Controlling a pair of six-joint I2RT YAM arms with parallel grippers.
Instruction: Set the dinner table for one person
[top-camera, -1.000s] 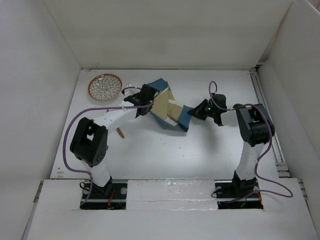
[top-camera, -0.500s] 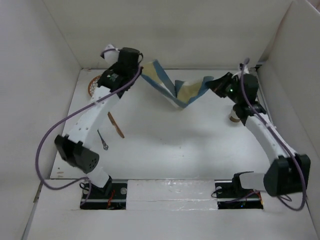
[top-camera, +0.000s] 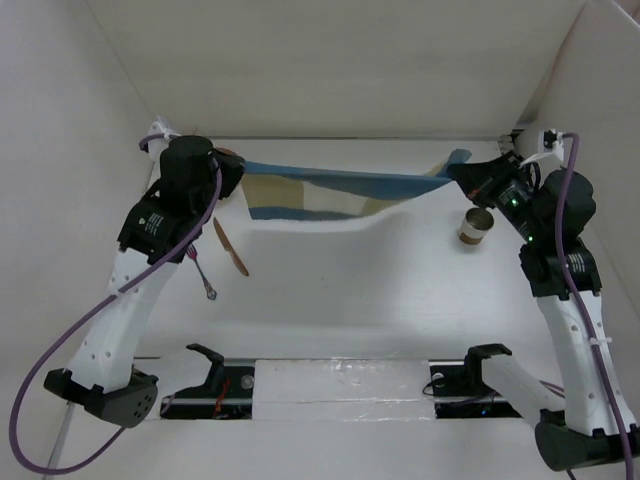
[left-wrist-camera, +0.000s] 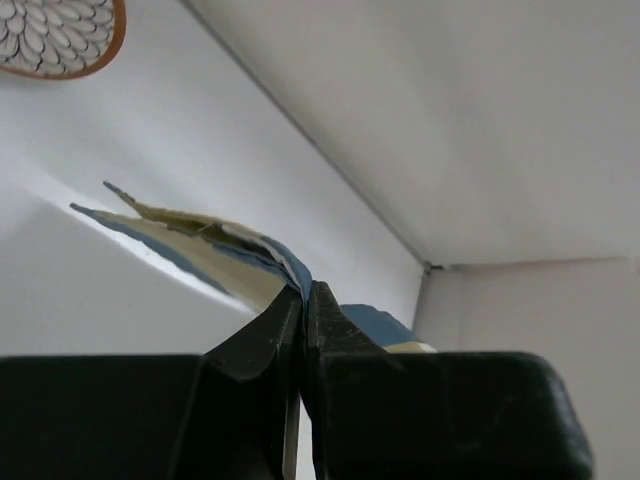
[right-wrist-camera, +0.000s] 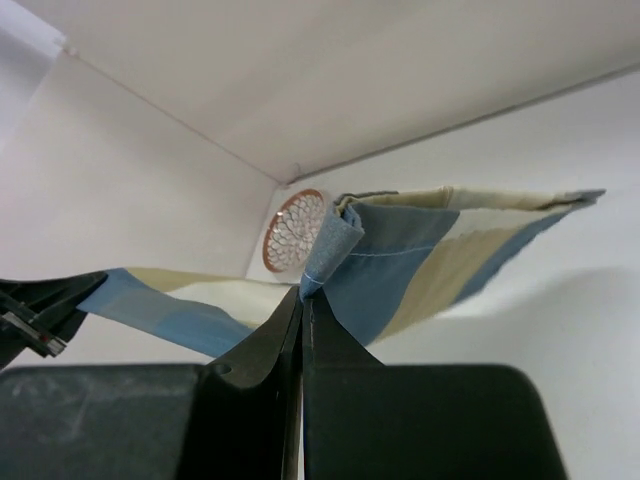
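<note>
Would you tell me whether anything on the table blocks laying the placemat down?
Nothing visible lies under the placemat mid-span. A cup stands on the table by its right end; a wooden utensil and metal fork lie by its left.

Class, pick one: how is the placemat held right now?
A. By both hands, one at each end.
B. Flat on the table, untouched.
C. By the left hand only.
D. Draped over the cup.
A: the left hand and the right hand are each shut on an end of the placemat, which hangs stretched between them.
</note>
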